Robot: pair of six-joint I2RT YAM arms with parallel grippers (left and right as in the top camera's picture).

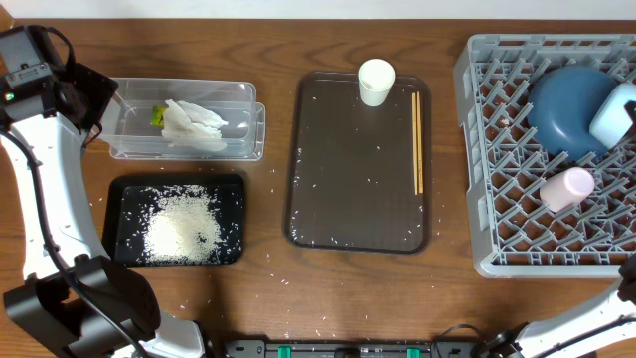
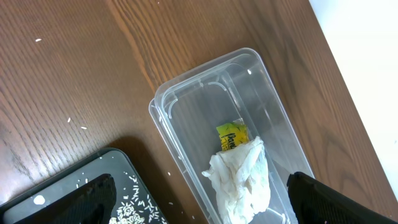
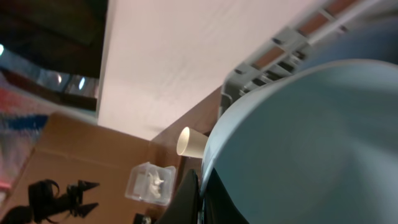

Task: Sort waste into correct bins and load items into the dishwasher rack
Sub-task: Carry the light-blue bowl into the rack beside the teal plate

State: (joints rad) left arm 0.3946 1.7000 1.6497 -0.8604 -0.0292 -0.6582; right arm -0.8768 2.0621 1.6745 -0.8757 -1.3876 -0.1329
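Note:
The clear tub (image 1: 243,94) holds the crumpled tissue (image 1: 194,126) and the snack wrapper (image 1: 157,115). Both also show in the left wrist view, the tissue (image 2: 242,180) and the wrapper (image 2: 231,135). The black tray (image 1: 124,194) holds the rice heap (image 1: 182,227). My left gripper (image 1: 96,99) is open and empty, above the tub's left end (image 2: 211,202). The dishwasher rack (image 1: 477,149) holds the dark-blue dish (image 1: 566,109), the light-blue bowl (image 1: 614,114) and the pink cup (image 1: 566,189). My right gripper (image 3: 202,180) is shut on the light-blue bowl's rim (image 3: 311,143).
The brown serving tray (image 1: 348,179) in the middle holds the white cup (image 1: 376,82) and the chopsticks (image 1: 417,139). Loose rice grains lie on it and on the wooden table (image 1: 268,288). A wall stands behind the table's far edge.

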